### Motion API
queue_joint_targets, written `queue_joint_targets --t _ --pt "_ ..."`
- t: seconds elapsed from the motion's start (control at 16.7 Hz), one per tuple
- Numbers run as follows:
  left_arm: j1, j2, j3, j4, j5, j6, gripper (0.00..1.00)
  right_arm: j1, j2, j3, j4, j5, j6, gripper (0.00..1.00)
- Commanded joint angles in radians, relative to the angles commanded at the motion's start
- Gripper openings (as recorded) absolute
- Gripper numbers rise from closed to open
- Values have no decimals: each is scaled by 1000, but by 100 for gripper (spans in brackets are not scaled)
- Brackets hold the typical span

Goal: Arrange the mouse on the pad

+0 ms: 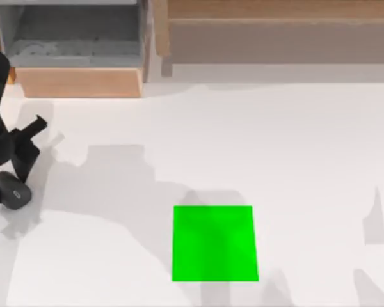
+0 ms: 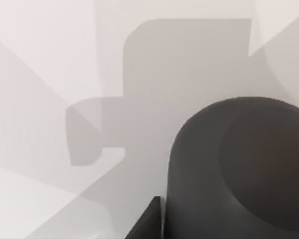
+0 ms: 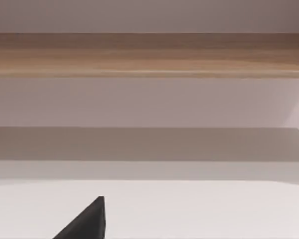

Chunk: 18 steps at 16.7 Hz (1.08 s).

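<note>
White table (image 1: 243, 141), unmarked green pad (image 1: 214, 243)

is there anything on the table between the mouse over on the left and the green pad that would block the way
Nothing visible. The mouse is held above the table's far left edge, in the left gripper, and the pad lies near the middle front. The white table between them carries only shadows.

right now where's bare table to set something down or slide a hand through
The pad is bare on top. Open table spans between the pad and the wooden shelving behind, and to the pad's right. The far left edge is crowded: the left gripper holds the mouse there.
</note>
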Motion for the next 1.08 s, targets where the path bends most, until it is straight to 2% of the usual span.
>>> queue_joint_targets --t 0.18,0.54,0.9,1.08 --pt "0 -21 56 -72 -1 -4 0 0 0 0 0 0 0 100" --pt "-2 -110 220 -342 -1 -6 0 0 0 0 0 0 0 100" --pt "-1 -123 238 -365 -1 -2 0 0 0 0 0 0 0 100" --pt "-19 -126 247 -377 4 51 0 0 0 0 0 0 0 100"
